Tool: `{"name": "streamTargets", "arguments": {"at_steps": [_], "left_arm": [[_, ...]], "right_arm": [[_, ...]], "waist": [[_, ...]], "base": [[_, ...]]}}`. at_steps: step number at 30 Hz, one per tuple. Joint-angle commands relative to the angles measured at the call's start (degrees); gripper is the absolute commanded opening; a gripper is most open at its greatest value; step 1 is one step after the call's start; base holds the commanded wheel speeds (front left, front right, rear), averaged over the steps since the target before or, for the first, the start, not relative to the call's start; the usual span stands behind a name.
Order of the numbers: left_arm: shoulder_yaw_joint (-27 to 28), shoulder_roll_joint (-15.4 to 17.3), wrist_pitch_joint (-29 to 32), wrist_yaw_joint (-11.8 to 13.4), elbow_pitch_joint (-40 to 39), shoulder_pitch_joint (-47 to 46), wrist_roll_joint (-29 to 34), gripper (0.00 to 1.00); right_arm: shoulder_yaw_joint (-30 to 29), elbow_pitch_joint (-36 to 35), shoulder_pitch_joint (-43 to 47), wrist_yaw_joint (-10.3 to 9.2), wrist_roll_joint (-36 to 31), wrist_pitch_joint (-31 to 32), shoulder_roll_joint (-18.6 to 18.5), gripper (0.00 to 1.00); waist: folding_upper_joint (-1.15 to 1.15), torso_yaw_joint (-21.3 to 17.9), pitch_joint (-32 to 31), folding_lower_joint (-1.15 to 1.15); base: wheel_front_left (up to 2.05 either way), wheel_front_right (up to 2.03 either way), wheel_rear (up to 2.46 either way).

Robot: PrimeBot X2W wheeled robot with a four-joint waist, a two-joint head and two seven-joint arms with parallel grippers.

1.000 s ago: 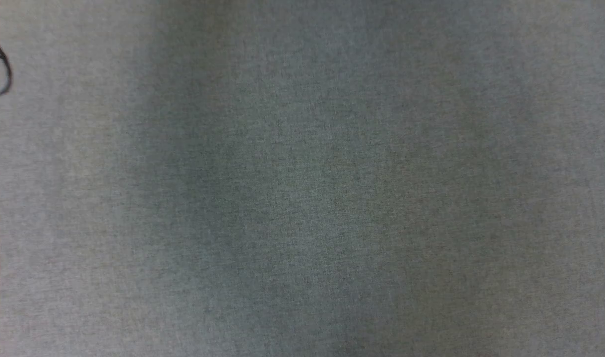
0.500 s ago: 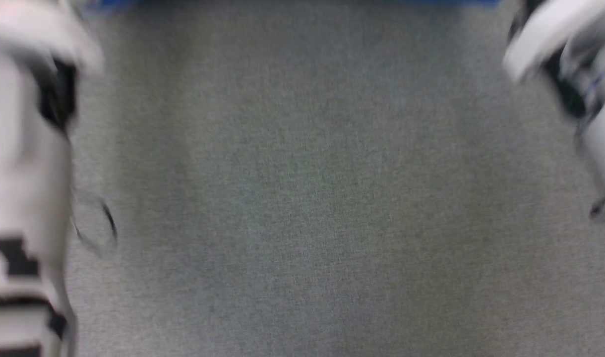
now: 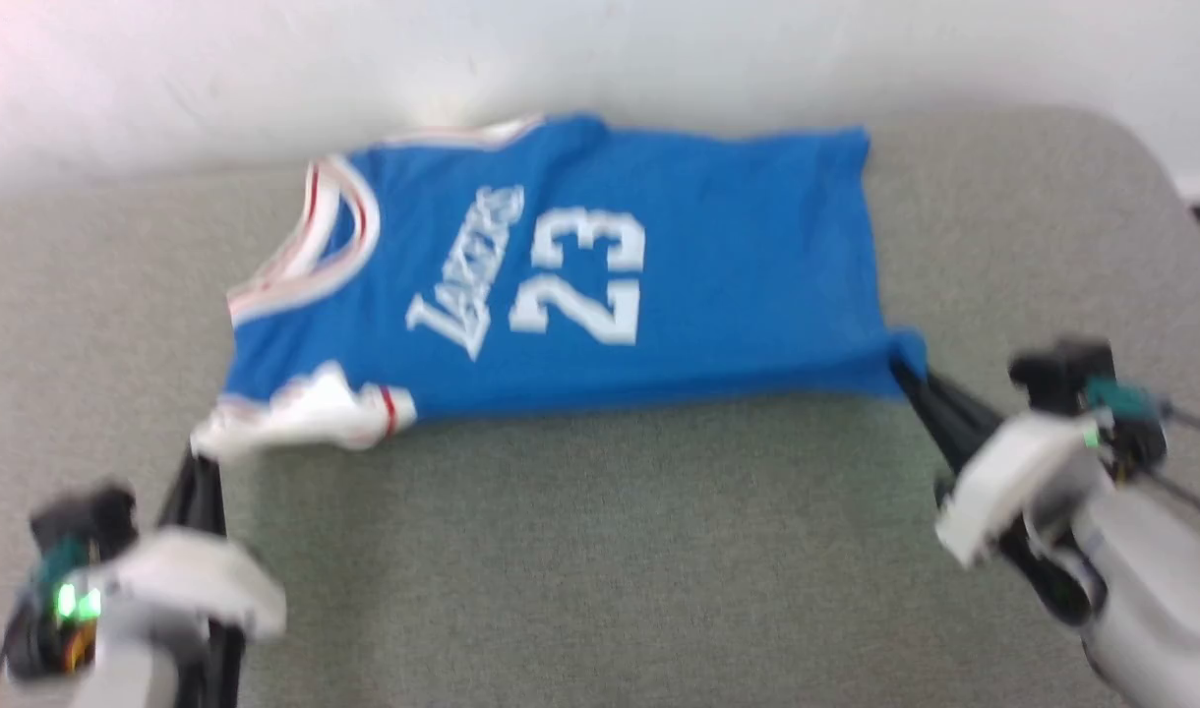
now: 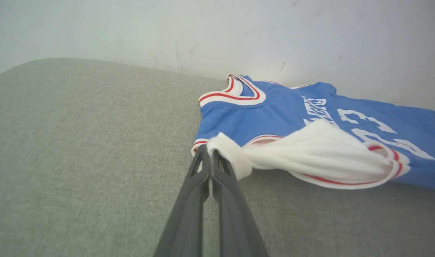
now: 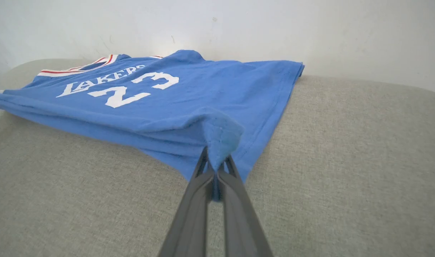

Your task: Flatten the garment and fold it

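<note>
Head view: blue garment (image 3: 659, 295) spread front-up on grey padded surface (image 3: 600, 551), just beyond fingertips. Left gripper (image 4: 207, 157) pressed together, pinching white sleeve (image 4: 310, 150); right gripper (image 5: 215, 167) pinching hem corner (image 5: 221, 135) likewise. Near edge taut between them, likely to pull cloth flat before folding.

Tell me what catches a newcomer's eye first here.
A blue jersey numbered 23 lies spread on the grey cushion against a white wall. The left gripper pinches its white sleeve, the right gripper its blue hem corner.
</note>
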Motion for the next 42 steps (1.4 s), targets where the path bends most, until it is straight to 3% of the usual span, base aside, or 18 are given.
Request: {"name": "streamTargets", "arguments": {"at_steps": [1, 8, 18, 25, 34, 42], "left_arm": [[0.8, 0.8, 1.4, 1.9, -3.4, 3.6, -0.2, 0.00], [1.2, 0.2, 10.7, 8.5, -23.0, 20.6, -1.1, 0.00], [1.0, 0.5, 19.9, 12.8, -35.1, 31.4, -2.9, 0.00], [-0.2, 3.6, 19.8, 10.1, -33.9, 20.5, -0.9, 0.00], [-3.2, 5.2, 18.5, 5.4, -23.7, 3.0, 0.7, 0.00], [-6.3, 2.5, 17.4, 2.6, -9.6, -7.3, 0.1, 0.00]], "right_arm": [[-1.0, -0.8, 2.2, -0.14, 0.2, -0.1, -1.5, 0.00], [-7.6, -9.1, 14.4, -0.14, -3.2, 1.5, -3.0, 0.00], [-23.1, -22.7, 32.2, -0.14, -12.2, 9.4, 1.6, 0.00], [-30.2, -27.8, 32.1, -0.14, -16.8, 14.8, 7.3, 0.00], [-28.1, -23.2, 20.1, -0.14, -19.5, 19.0, 8.4, 0.00], [-24.6, -14.4, 11.6, -0.14, -20.0, 18.0, 8.9, 0.00]], "waist": [[0.01, 0.4, -4.2, 0.03], [0.01, 1.3, -5.0, 0.03], [0.01, 2.1, -5.2, 0.03], [0.01, 1.8, -2.0, 0.03], [0.01, -0.3, 3.2, 0.03], [0.01, -0.7, 6.5, 0.03]], "base": [[0.00, 0.00, 0.00], [0.00, 0.00, 0.00], [0.00, 0.00, 0.00], [0.00, 0.00, 0.00], [0.00, 0.00, 0.00], [0.00, 0.00, 0.00]]}}
